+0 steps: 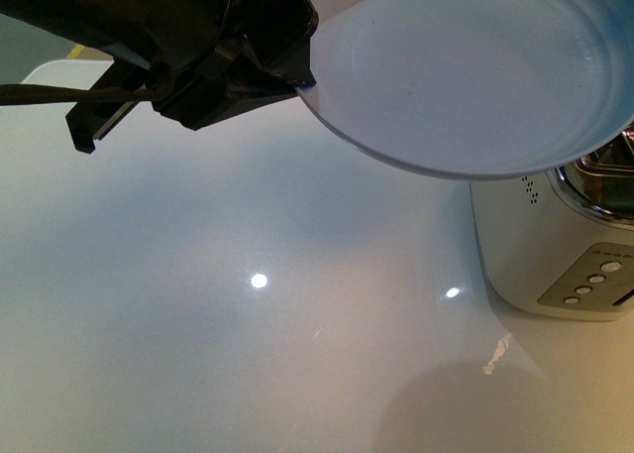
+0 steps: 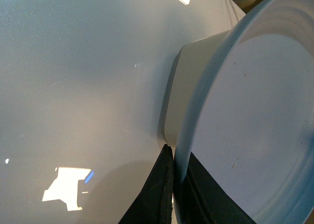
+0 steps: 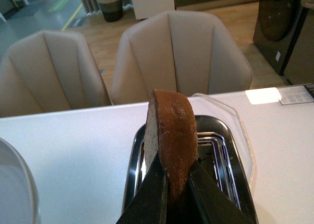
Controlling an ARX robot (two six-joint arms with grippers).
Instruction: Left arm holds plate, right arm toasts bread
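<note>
The black angular left hand [image 2: 177,160] is clamping the rim of the small round pale blue-white plate [image 1: 475,76]; one dark finger [image 2: 159,194] is pressing against the outer side of the rim and the other is lying on the ringed upper face, so the hand is closed down to the thickness of the rim. The plate is hanging tilted in the air above the glossy white table [image 1: 248,324]; the edge farthest from the hand is reaching over the top of the white-bodied toaster [image 1: 525,245], and I cannot tell whether the two are touching. The toaster is standing on the table on the robot's right; a row of round buttons [image 1: 594,280] is showing on its grey panel.

The dark right hand [image 3: 175,165] is pinching the slice of light brown wholemeal bread [image 3: 169,121] by its lower part, its fingers closed flat against the two faces; the bread is standing upright on edge, its darker brown crust facing the wrist camera, directly above the polished steel slots [image 3: 218,150] of the toaster; the lower edge is hiding behind the fingers, so I cannot tell whether it is entering a slot. Two beige upholstered chairs [image 3: 181,52] are standing beyond the far edge of the table.
</note>
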